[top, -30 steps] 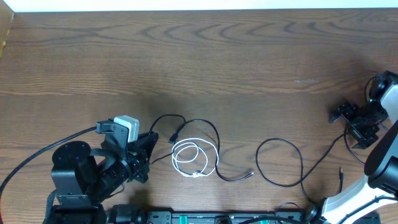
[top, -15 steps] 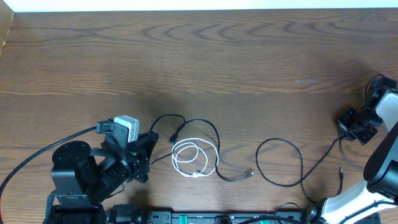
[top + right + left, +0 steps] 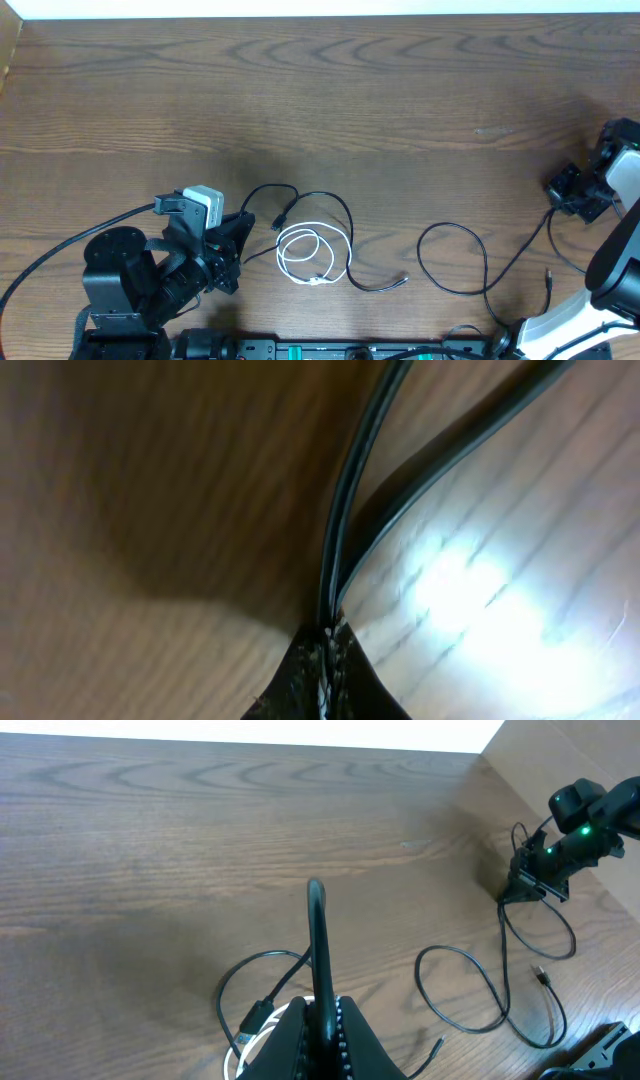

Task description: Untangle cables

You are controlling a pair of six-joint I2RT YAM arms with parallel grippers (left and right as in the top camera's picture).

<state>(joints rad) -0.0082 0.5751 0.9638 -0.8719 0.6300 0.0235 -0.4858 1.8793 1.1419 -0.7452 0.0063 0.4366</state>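
While the right gripper (image 3: 572,192) sits at the far right edge of the overhead frame, its jaws are clamped tight on the long black cable (image 3: 445,226). The right wrist view shows it plainly: the cord comes straight out from between the pinched fingertips and runs up across the wood. From that grip the cable drops toward lower centre-right, swings into one open loop, and ends in a loose plug (image 3: 548,275) near the lower right corner.

Over at lower left, the left gripper (image 3: 232,250) is closed too, jaws pressed together on a thin black cable that sticks up in its own wrist view.

Just to the right of it lies the white cable (image 3: 300,255), wound in a small tight coil at lower centre. The second black cable (image 3: 340,215) arcs around that coil, crossing it. One plug (image 3: 283,215) rests just above the white loops, the other end (image 3: 400,282) trails off to the lower right. Those two are tangled together, well apart from the long one, all flat on the wooden table (image 3: 320,100).
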